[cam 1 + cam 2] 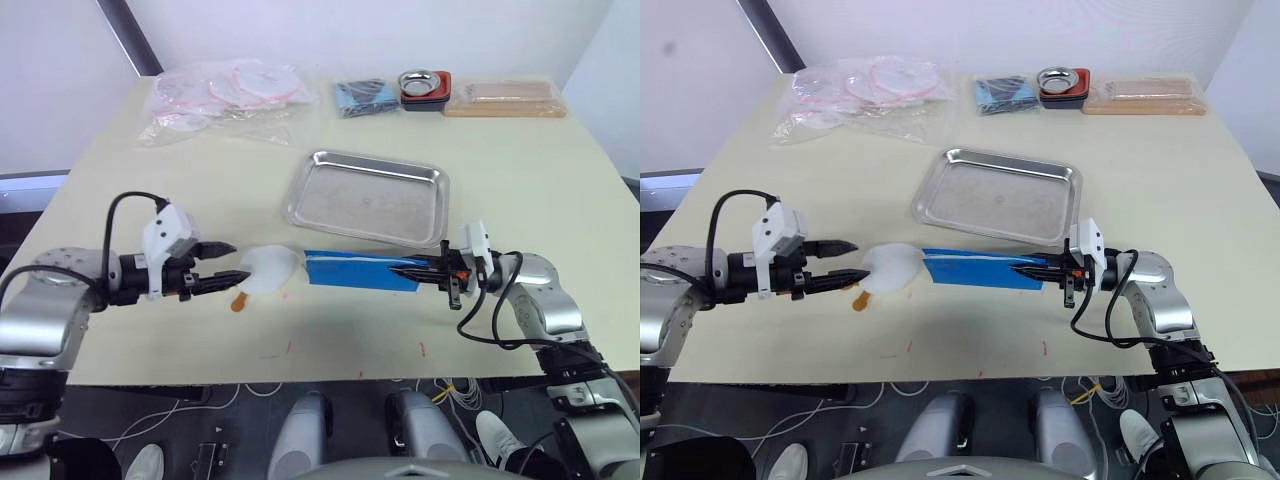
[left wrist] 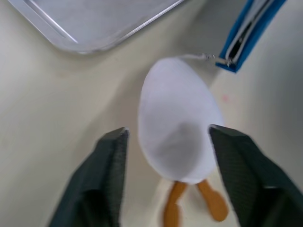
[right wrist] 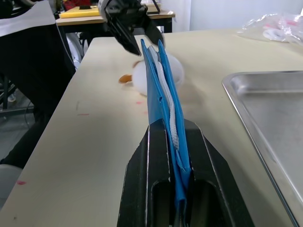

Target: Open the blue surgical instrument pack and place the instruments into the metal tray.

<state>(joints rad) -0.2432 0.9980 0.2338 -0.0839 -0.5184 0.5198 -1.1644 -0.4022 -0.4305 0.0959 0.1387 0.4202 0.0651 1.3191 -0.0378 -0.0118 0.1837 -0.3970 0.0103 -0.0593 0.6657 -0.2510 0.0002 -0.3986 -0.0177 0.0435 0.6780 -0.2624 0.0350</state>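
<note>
A pale cream counter is seen against a white wall. Along its far edge are laid clear plastic bags, a small blue packet, a round metal bowl in a red holder and a tan flat package. The metal tray is set at mid-counter, its bottom bare. Just in front of it, the blue surgical instrument pack is held on edge; one end is pinched by the right pincer (fingers pressed onto the fabric). A white disc-shaped piece with orange tabs lies at the pack's other end. The left pincer is poised just beside that disc, fingers spread, touching nothing. White lining is glimpsed between the blue layers; what is inside cannot be made out.
</note>
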